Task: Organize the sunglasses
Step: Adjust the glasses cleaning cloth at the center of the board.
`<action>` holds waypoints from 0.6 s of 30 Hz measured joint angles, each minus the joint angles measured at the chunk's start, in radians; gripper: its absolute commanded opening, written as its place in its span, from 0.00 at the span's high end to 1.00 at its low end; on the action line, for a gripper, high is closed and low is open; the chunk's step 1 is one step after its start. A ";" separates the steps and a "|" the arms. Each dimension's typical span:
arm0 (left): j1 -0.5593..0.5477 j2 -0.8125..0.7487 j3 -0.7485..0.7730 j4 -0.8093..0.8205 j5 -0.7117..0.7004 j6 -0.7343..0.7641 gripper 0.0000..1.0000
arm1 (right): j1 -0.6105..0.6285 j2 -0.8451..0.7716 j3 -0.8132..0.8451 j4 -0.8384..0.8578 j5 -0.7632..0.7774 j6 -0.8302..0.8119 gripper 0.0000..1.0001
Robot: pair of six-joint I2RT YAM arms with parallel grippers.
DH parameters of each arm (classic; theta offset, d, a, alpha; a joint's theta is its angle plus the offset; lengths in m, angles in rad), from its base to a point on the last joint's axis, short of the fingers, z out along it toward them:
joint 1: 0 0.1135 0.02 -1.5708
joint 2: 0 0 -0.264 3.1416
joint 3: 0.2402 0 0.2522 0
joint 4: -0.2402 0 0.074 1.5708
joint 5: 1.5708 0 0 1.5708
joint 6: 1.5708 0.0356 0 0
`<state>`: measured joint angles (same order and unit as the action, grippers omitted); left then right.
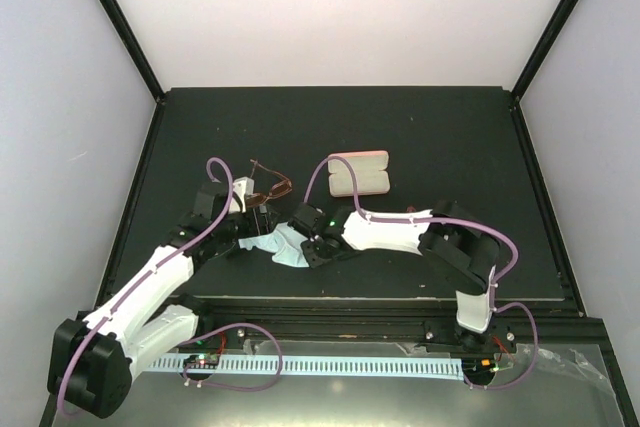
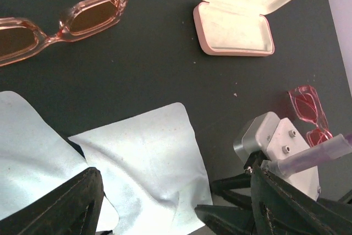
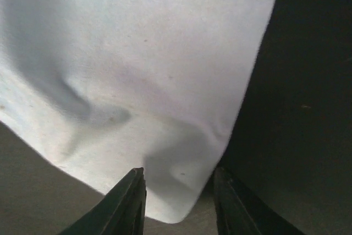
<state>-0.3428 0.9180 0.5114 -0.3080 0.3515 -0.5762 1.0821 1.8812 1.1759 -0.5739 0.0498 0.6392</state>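
Counting first, we find two pairs of sunglasses, one case, two cloths and two grippers. The amber pair (image 2: 60, 23) lies on the table (image 1: 450, 147) just beyond the cloths (image 2: 143, 158), temples out. The red pair (image 2: 309, 113) lies off the cloths' right side, partly hidden behind the right arm's wrist. The case (image 2: 234, 48), pink and open, sits farther beyond the cloths, well apart from them. The left gripper (image 2: 175, 171) hangs over the cloths with its fingers spread wide, holding nothing. The right gripper (image 3: 179, 173) has its fingers apart, with one cloth's corner lying in the gap, not clamped. Only the left wrist view gives us the red pair. From the top view we make out the amber pair, the case and the cloths, while the arms cover the red pair's spot. The right wrist view gives us one cloth and bare table beside it.
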 measured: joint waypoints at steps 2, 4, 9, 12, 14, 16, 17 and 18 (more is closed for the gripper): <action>0.000 -0.006 0.000 -0.002 -0.009 0.000 0.26 | 0.005 0.011 0.018 -0.013 -0.007 -0.012 0.78; 0.000 -0.013 0.000 -0.004 -0.016 0.000 0.26 | 0.009 0.025 0.035 -0.019 -0.010 -0.019 0.92; 0.000 -0.022 0.000 -0.011 -0.031 0.000 0.26 | 0.015 0.031 0.039 -0.017 -0.011 -0.018 0.99; 0.000 -0.021 0.000 -0.014 -0.030 0.000 0.26 | 0.017 0.014 0.018 -0.013 0.019 0.001 0.99; 0.000 -0.019 0.000 -0.014 -0.024 0.000 0.26 | 0.017 -0.018 -0.016 -0.023 0.055 0.022 0.99; 0.000 -0.011 0.000 -0.012 -0.011 0.000 0.26 | 0.017 -0.062 -0.052 -0.040 0.092 0.043 0.99; 0.000 -0.005 0.000 -0.011 -0.003 0.000 0.26 | 0.017 -0.094 -0.076 -0.048 0.112 0.056 0.99; 0.000 0.003 0.000 -0.009 0.006 0.000 0.26 | 0.017 -0.124 -0.096 -0.058 0.128 0.070 0.99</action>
<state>-0.3431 0.9211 0.5117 -0.3168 0.3573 -0.5758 1.0988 1.7569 1.0798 -0.6319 0.1776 0.7094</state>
